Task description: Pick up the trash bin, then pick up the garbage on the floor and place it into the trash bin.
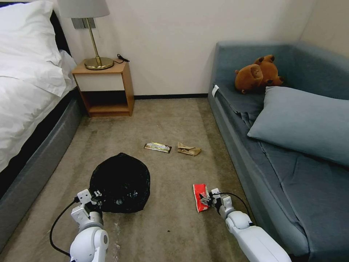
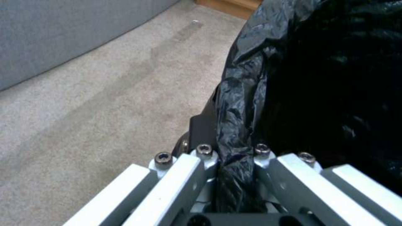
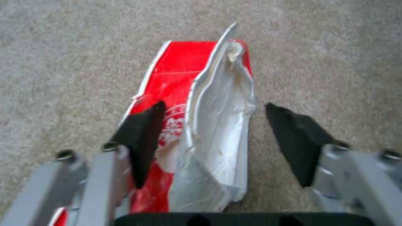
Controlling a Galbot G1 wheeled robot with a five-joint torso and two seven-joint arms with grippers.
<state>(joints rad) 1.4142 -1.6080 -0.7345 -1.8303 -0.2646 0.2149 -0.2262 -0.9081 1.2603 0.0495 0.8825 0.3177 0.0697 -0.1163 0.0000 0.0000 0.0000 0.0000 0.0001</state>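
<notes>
My left gripper (image 1: 97, 196) is at lower left of the head frame, pinched on the black bag rim of the trash bin (image 1: 120, 182); the left wrist view shows the bag (image 2: 238, 125) squeezed between the pads. The bin sits left of centre on the carpet (image 1: 163, 120).

My right gripper (image 1: 208, 198) is at lower centre-right, fingers spread, straddling the red-white snack wrapper (image 1: 199, 196) on the floor. In the right wrist view one pad (image 3: 140, 138) lies over the wrapper (image 3: 197, 119), the other pad (image 3: 295, 138) is clear of it beside its white inside flap.

The flat silvery-yellow wrapper (image 1: 157, 147) and the crumpled brown paper bag (image 1: 188, 149) lie side by side mid-frame, well apart from both grippers, between the bed (image 1: 21, 91) and the sofa (image 1: 283, 145).
</notes>
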